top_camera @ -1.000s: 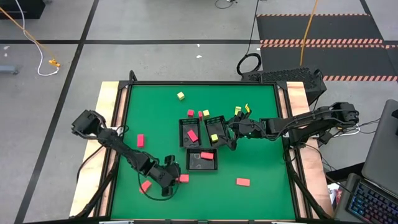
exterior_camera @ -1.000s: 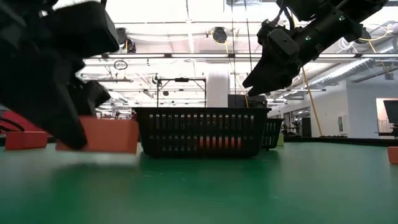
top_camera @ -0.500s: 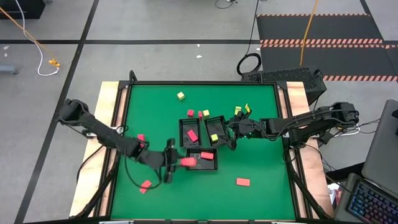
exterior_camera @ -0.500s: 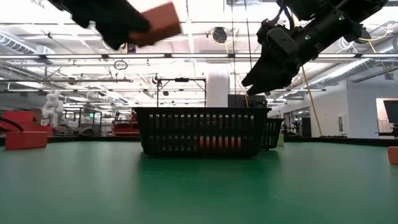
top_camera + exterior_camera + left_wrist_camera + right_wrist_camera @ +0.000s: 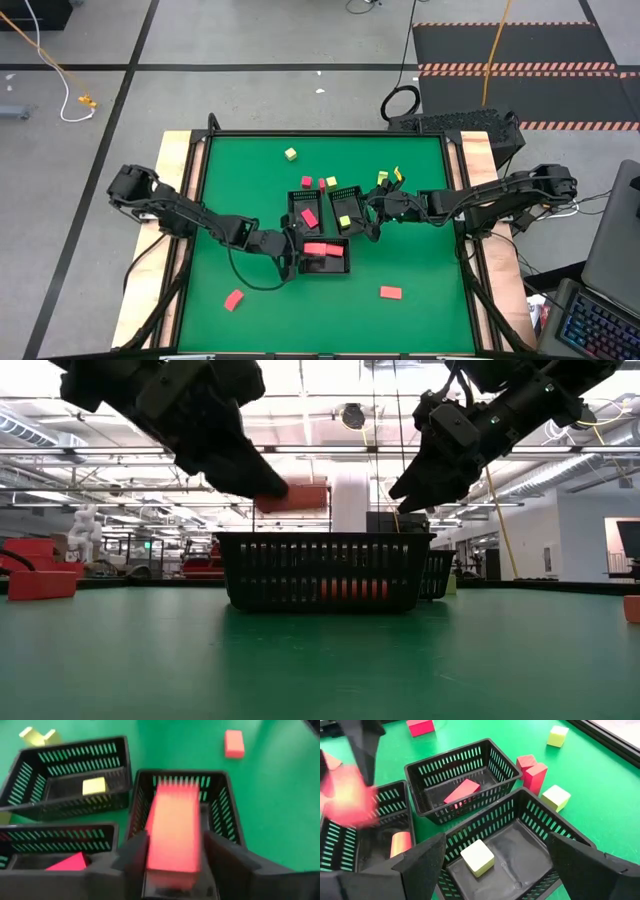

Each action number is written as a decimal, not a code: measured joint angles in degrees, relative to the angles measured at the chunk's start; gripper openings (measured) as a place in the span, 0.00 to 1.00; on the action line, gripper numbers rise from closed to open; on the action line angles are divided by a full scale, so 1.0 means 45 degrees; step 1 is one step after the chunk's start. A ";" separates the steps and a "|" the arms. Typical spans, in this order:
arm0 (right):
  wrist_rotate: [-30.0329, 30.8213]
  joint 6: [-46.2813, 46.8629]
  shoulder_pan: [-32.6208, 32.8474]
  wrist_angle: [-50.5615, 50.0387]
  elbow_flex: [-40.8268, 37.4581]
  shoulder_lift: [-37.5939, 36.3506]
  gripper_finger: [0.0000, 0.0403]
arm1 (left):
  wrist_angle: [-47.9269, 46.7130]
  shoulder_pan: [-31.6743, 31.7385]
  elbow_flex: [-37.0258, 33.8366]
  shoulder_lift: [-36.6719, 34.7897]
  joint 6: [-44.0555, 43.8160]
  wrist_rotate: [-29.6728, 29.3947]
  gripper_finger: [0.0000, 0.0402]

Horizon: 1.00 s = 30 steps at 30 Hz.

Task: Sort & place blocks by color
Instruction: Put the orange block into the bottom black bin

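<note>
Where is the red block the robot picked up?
The red block is between the left gripper's fingers, right over the front tray near the table's middle, seen from above.

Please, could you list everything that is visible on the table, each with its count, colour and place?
Table mat: one, green, inside a black frame.
Mesh plastic trays: three, black, clustered at the table's middle.
Red blocks in trays: two, one in the far left tray, one in the near tray.
Red bar: one, in the air above the near tray, at the left tool.
Loose red blocks: at least four, two behind the trays, two on the near side.
Yellow-green blocks: five, one in the far right tray, four loose behind the trays.
Left tool: dark, over the near tray.
Right tool: dark, open, over the far right tray.
</note>
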 joint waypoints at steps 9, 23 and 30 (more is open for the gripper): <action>-0.0892 -0.0016 0.0000 -0.0443 0.0000 -0.0086 0.84 | 0.0170 -0.0015 0.0014 -0.0088 -0.0052 0.0089 0.92; -0.1538 0.2182 0.4766 -0.3195 0.0005 -0.1917 0.84 | -0.0317 0.0096 0.0010 -0.2684 0.0629 -0.0293 0.84; -0.0863 0.5088 0.7392 -0.4688 0.0015 -0.0784 0.84 | -0.0759 0.0408 0.0010 -0.3329 0.0523 -0.0381 0.77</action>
